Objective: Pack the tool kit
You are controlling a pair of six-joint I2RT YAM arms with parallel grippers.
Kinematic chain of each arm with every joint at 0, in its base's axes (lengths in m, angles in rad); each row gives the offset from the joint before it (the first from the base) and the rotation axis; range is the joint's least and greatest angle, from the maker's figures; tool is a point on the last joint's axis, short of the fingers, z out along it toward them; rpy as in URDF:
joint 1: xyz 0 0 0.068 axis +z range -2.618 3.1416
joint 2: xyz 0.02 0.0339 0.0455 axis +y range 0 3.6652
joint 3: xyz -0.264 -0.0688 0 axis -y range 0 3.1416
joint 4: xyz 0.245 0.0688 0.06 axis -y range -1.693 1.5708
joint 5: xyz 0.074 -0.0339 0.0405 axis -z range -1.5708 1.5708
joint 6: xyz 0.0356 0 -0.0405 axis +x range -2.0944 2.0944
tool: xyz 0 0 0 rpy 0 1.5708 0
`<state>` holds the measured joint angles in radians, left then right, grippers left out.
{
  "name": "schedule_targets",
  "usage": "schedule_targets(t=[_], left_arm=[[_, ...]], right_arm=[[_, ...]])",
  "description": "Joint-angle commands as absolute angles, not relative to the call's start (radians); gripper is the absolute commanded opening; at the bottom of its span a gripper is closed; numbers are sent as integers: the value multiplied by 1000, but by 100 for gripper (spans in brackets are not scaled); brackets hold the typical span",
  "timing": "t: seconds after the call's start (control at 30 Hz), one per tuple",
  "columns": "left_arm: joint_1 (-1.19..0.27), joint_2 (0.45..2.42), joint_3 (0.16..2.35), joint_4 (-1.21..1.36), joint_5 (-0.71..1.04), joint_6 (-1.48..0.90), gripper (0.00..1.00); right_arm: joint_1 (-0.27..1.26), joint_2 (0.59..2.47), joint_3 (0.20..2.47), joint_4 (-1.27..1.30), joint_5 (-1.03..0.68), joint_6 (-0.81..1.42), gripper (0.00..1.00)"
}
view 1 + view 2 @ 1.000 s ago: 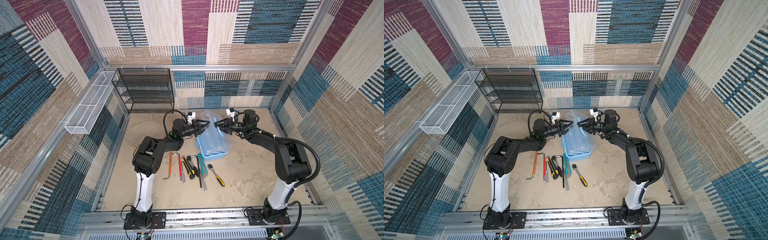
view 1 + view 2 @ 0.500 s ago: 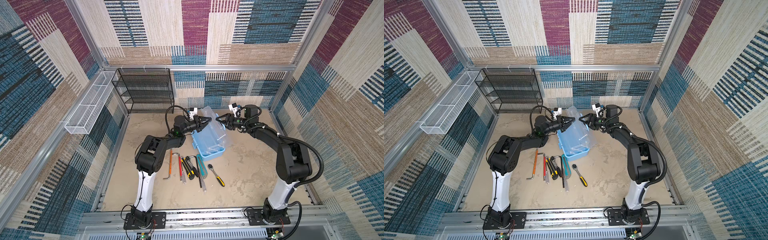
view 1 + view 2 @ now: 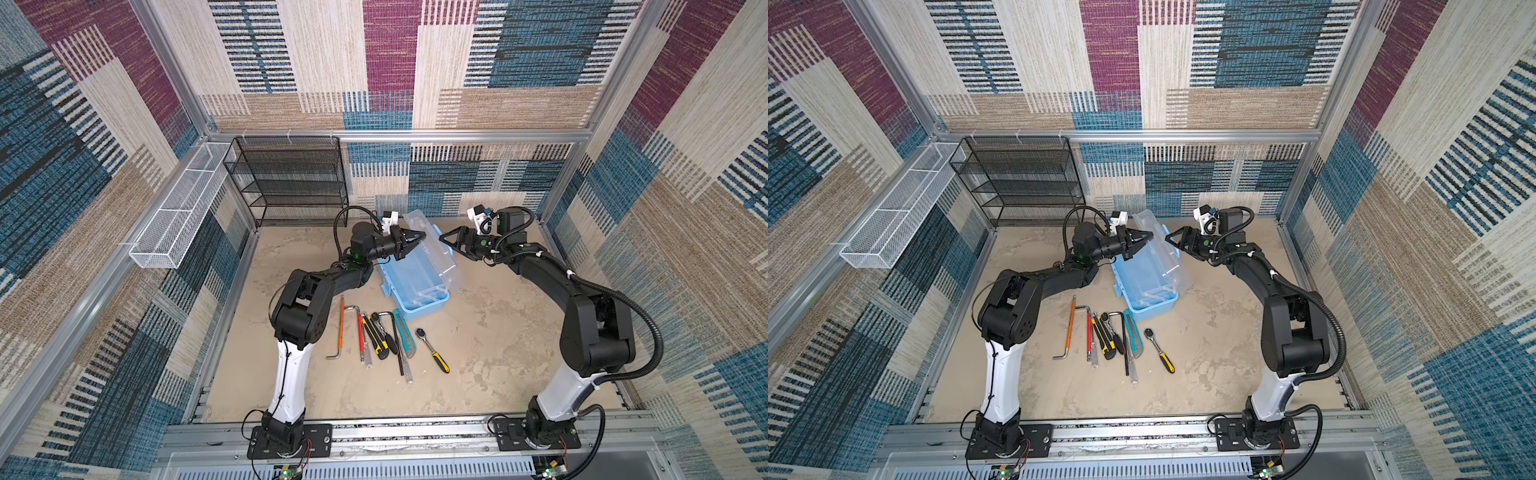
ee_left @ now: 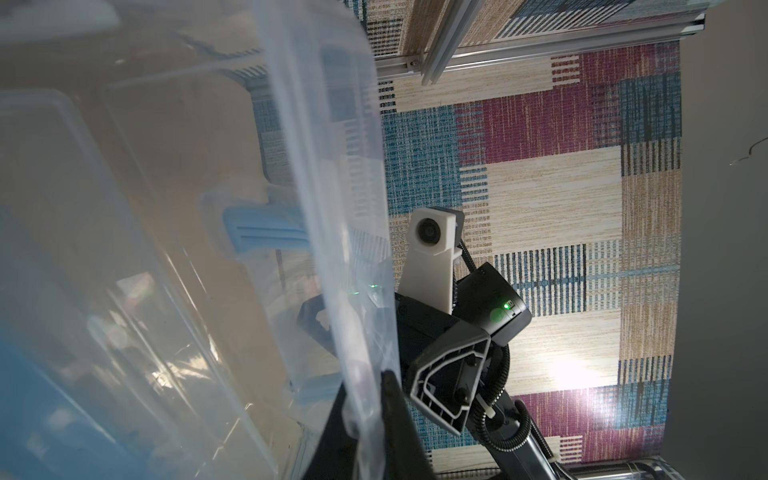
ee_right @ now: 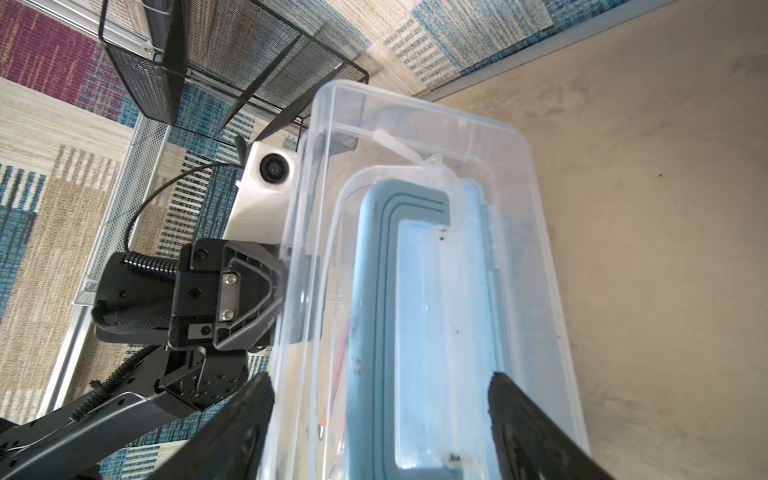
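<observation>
Though just beside right pincer [image 3: 444, 243], lid [image 3: 437, 254] edge within left pincer [image 3: 419, 237].

No legible text, label, brand, number or sign in any view. Hand tools [image 3: 381, 341] on tabletop [image 3: 503, 332] too small in both top views to make out any marking on handles. Wrist views: nothing readable.
</observation>
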<state>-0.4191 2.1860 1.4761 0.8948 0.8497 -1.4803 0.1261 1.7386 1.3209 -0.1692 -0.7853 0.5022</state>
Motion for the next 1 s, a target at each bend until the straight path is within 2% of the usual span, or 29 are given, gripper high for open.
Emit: schedule_targets(t=[0.0, 0.5, 0.97], left_arm=[[-417, 2184, 1501, 874, 876, -1411, 9], [-394, 2182, 1714, 357, 948, -1186, 6], [-380, 2240, 1878, 227, 959, -1172, 6]], right_arm=[[124, 1718, 1318, -201, -743, 455, 85], [95, 1634, 1216, -158, -707, 436, 86], [91, 1594, 1182, -135, -718, 407, 88]])
